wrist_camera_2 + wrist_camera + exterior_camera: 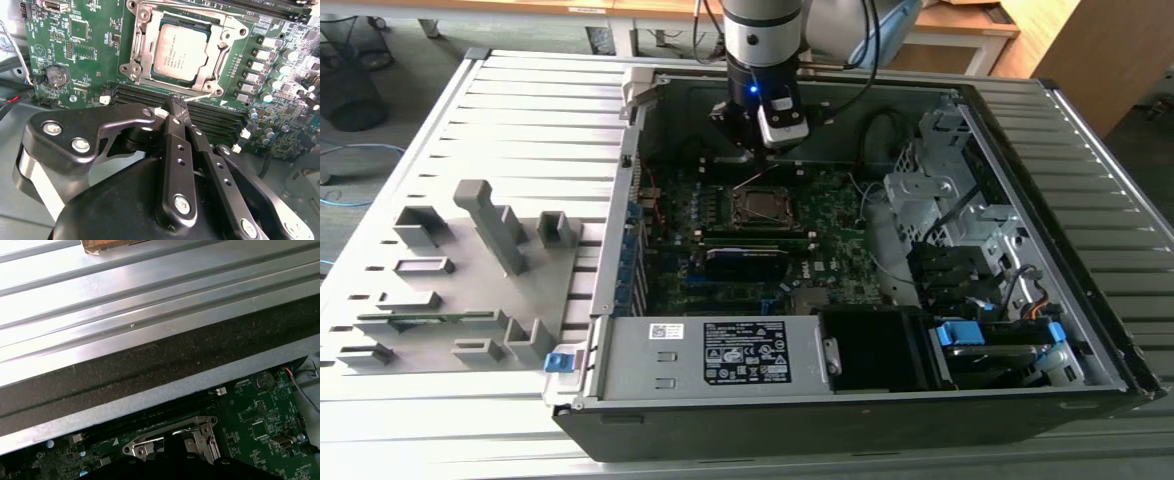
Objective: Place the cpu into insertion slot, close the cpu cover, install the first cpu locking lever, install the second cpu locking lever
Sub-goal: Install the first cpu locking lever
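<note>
The cpu [182,50] lies flat in its socket on the green motherboard, dull silver top up. The cpu cover [141,47], a silvery frame plate, lies down around it. In the second wrist view my gripper [176,106] is shut, its black fingers [172,145] pressed together with nothing seen between them. Its tip sits just beside the socket's edge, next to the end of a thin wire locking lever [198,96]. In the exterior view the gripper [754,158] hangs just behind the socket [759,207]. The first wrist view has the cover [197,440] and a lever [184,431] at the board's edge.
The open computer case [1067,390] surrounds the board: the power supply [720,355] at the front, drive bays and cables [961,260] at the exterior view's right. Memory slots [150,95] run beside the socket. A grey fixture [487,225] stands outside at the exterior view's left.
</note>
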Robot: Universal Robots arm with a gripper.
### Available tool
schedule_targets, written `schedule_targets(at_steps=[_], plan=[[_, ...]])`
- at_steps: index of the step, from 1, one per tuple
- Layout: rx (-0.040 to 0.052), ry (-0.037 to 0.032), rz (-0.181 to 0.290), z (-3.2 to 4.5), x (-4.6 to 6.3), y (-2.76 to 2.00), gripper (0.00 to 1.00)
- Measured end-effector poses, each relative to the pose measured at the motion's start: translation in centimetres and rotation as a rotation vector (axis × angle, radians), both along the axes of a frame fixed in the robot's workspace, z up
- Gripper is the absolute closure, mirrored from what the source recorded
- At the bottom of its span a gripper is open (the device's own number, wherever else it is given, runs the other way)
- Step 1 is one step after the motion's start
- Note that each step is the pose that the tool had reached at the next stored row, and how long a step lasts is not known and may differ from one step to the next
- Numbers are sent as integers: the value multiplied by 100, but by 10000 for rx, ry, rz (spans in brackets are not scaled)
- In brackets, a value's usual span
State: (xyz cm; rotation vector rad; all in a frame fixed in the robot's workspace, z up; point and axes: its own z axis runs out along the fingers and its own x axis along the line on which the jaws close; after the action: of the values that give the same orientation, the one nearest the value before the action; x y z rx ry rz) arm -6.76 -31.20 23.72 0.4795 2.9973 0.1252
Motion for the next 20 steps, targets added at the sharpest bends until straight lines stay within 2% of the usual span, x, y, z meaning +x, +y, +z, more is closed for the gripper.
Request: schedule_targets(at_steps=[13,20], plan=[[-10,0,-1,-11,0,0,89],[-81,0,-1,-11,0,0,89]])
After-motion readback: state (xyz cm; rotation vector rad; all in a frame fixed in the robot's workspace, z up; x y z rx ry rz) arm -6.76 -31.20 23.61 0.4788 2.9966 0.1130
